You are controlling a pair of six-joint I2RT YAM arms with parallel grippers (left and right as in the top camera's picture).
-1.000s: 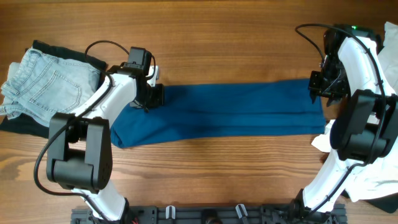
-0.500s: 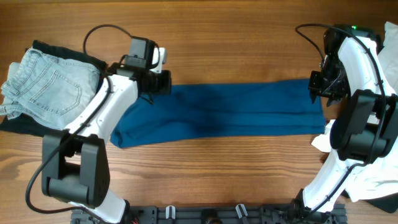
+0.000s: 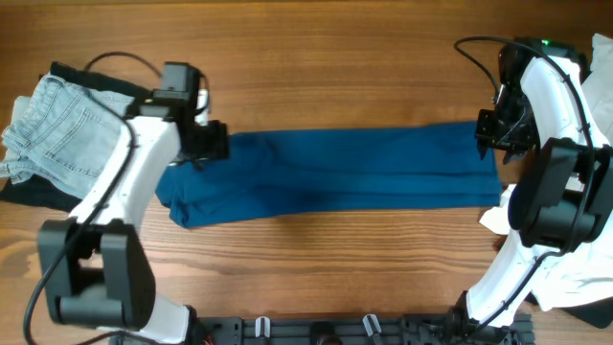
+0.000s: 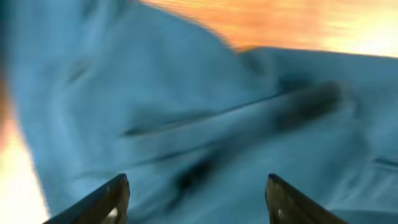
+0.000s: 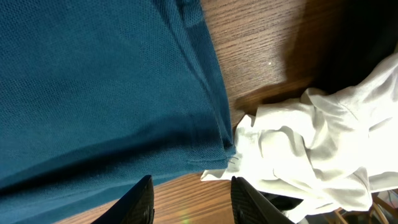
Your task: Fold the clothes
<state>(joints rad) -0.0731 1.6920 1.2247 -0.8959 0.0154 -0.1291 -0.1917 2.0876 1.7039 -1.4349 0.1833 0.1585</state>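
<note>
The left gripper [image 4: 198, 200] has its jaws set apart, its two dark fingertips [image 4: 115, 195] showing at the lower edge of the left wrist view with only cloth below the gap. That view is smeared with blur, so I cannot tell whether the tips touch the fabric. Seen from overhead, the left gripper [image 3: 216, 144] sits at the upper left end of the deep-blue shirt [image 3: 345, 174]. The shirt lies as a long, narrow band across the middle of the wooden table [image 3: 335, 57], its left end rumpled and rounded and its right end cut straight. The right gripper [image 5: 191, 198] also has its jaws apart and nothing between them. Its fingertips [image 5: 142, 196] hang by the middle of the shirt's right edge, where a stitched hem of the shirt [image 5: 93, 81] meets bare wood. In the overhead view the right gripper [image 3: 496, 134] is at the shirt's right end, near the upper corner. Just beside that end, a crumpled white garment [image 5: 298, 149] touches the blue corner and spreads away to the table's right edge, where it shows from overhead [image 3: 565, 273] behind the right arm. At the far left of the table, close to the shirt, pale-blue denim shorts [image 3: 62, 134] lie bunched on top of a black garment [image 3: 24, 192] whose edges show above and below them.
</note>
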